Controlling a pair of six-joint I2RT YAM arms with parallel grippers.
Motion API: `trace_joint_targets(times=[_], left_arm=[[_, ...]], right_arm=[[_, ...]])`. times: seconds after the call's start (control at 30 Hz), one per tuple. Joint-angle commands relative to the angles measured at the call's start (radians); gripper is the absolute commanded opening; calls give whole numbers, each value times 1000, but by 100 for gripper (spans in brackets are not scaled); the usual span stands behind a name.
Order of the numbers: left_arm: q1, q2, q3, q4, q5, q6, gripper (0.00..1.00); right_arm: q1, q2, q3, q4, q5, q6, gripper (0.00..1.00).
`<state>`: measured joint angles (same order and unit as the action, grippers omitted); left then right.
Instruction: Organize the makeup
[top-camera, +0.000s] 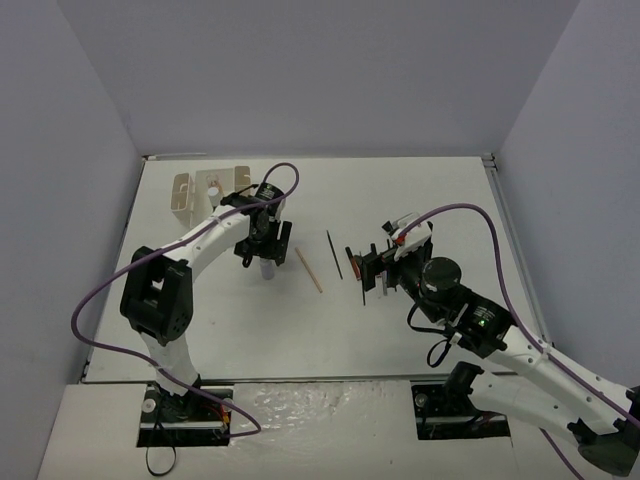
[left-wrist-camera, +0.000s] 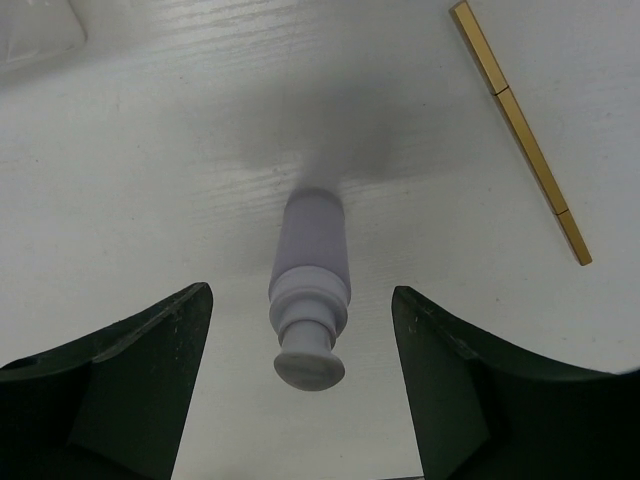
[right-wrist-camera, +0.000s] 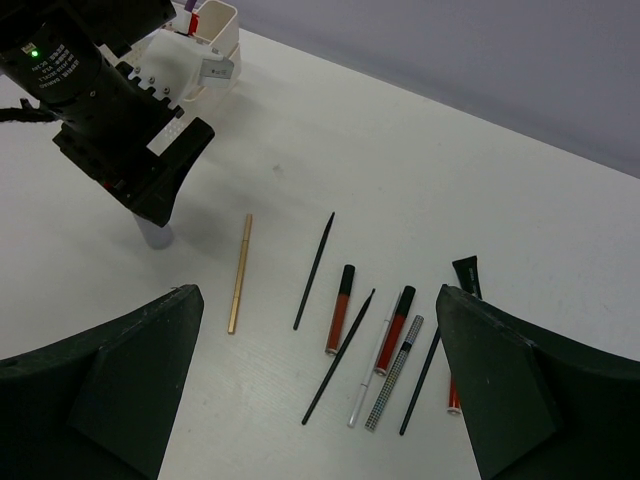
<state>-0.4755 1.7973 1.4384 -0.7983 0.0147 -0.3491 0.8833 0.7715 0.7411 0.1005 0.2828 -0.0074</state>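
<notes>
Straddling the upright grey bottle (left-wrist-camera: 309, 262), left gripper (left-wrist-camera: 300, 305), jaws parted, untouching, likely poised to grasp; tan pencil (left-wrist-camera: 520, 130) at two o'clock; right gripper (right-wrist-camera: 318, 297) agape, empty, over loose pencils (right-wrist-camera: 340, 305).

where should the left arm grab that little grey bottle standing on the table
Take the grey bottle by its wide round collar, below the narrow cap, coming straight down from above. It stands upright with bare table around it, so the left tool, open with a finger on either side, can probably close there.
</notes>
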Motion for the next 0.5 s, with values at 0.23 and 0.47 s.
trace_joint_targets(times=[0.23,0.47], left_arm=[[-7,-2,21,35,-32,-37,60],[-7,0,19,39,-35,-42,49]], right_arm=[[-6,-18,-7,66,33,-2,100],[-6,-14,-9,68,32,-2,100]])
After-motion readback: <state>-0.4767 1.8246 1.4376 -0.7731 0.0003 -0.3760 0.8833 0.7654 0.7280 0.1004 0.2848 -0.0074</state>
